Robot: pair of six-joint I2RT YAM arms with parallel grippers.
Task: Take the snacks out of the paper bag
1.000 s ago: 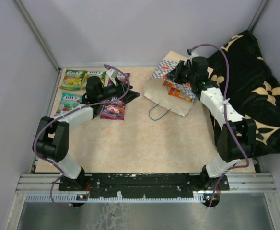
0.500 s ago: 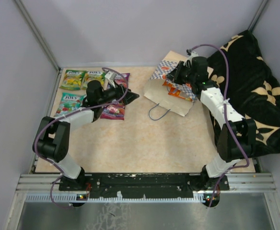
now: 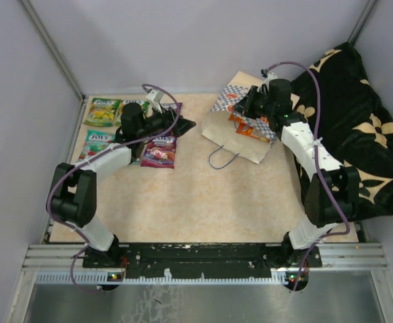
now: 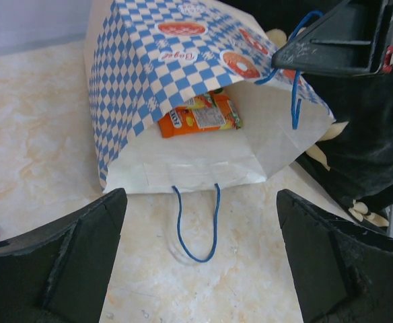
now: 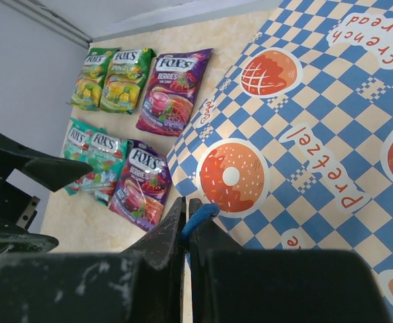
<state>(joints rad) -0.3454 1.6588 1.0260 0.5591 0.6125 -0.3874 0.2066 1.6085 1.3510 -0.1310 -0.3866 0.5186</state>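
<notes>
The paper bag (image 3: 237, 131) lies on its side, mouth toward the left arm. My right gripper (image 3: 252, 102) is shut on its upper blue cord handle (image 5: 200, 214) and holds the mouth up. An orange-red snack pouch (image 4: 200, 118) lies inside the bag (image 4: 156, 74). My left gripper (image 3: 185, 125) is open and empty, just left of the bag's mouth, above the table. Several snacks lie flat at the back left: green-yellow pouches (image 3: 103, 111), a teal one (image 3: 97, 142) and two purple ones (image 3: 159, 151). The bag's lower handle (image 4: 196, 225) rests on the table in front of the left fingers (image 4: 95, 229).
A black cloth with tan flowers (image 3: 358, 121) is heaped along the right side, right behind the bag. Grey walls close in the back and both sides. A metal rail (image 3: 72, 141) runs along the left edge, next to the pouches.
My left gripper has moved slightly toward the back wall and turned slightly toward the bag, still open. The right gripper and the bag have not moved.
</notes>
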